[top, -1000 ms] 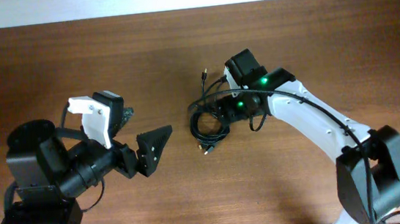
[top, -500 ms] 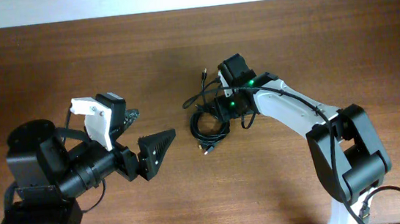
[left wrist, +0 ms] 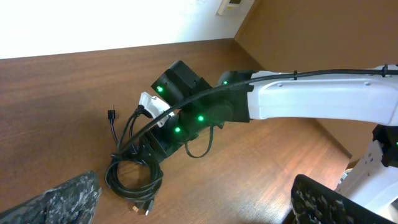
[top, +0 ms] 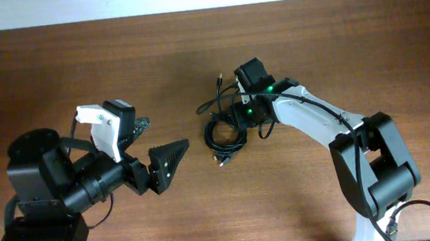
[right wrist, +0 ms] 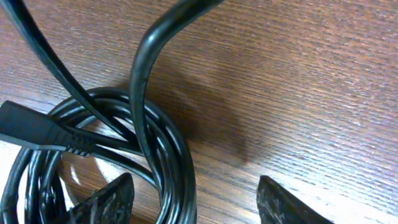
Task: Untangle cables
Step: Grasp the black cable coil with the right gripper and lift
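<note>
Your left arm sits folded at the near left, its gripper (top: 160,138) spread wide and aimed toward the centre, while your right arm stretches in from the near right, its gripper (right wrist: 193,199) tipped downward with both fingers parted.

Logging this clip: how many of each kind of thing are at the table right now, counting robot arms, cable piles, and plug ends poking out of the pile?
Robot arms: 2 (left arm, right arm)
Tangled cable pile: 1; the separate cables in it cannot be counted
Plug ends sticking out: 3 (far plug, gold-tipped plug, silver-tipped plug)
Total: 6
</note>
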Controlling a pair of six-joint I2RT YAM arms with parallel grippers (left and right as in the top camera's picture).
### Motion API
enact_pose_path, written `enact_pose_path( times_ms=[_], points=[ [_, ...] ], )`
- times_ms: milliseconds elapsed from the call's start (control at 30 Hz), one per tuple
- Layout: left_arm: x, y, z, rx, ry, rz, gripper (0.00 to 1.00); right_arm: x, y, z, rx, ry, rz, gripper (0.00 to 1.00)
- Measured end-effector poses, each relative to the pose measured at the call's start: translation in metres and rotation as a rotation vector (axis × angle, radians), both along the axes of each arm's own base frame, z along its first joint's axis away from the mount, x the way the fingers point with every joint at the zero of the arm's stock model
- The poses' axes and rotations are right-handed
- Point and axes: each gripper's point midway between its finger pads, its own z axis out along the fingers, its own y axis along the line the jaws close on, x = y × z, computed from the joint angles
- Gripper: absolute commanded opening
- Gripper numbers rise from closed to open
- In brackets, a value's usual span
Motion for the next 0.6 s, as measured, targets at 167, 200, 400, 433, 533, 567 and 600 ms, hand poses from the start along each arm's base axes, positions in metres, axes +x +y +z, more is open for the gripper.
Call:
enact_pose_path(
  times_ms=[167, 200, 400, 433, 533, 567, 600],
  points=[
    [0.000, 0.000, 0.000, 0.000, 0.000, 0.000, 0.99, -0.011, 0.009, -0.016, -0.012, 0.042, 0.028, 0.04],
    [0.000, 0.000, 0.000, 0.000, 0.000, 0.000, 0.99, -0.012, 0.013, -0.016, -0.008, 0.038, 0.035, 0.04],
    [0.000, 0.000, 0.000, 0.000, 0.000, 0.000, 0.99, -0.001, 0.017, 0.009, 0.001, 0.040, 0.031, 0.04],
    [0.000, 0.000, 0.000, 0.000, 0.000, 0.000, 0.99, 0.007, 0.020, 0.021, 0.009, 0.025, 0.029, 0.04],
    [0.000, 0.000, 0.000, 0.000, 0.002, 0.000, 0.99, 0.030, 0.029, 0.077, 0.036, -0.033, 0.031, 0.04],
    [0.000, 0.000, 0.000, 0.000, 0.001, 0.000, 0.99, 0.034, 0.031, 0.095, 0.042, -0.048, 0.032, 0.04],
    [0.000, 0.000, 0.000, 0.000, 0.002, 0.000, 0.99, 0.039, 0.033, 0.116, 0.052, -0.072, 0.033, 0.04]
  ],
)
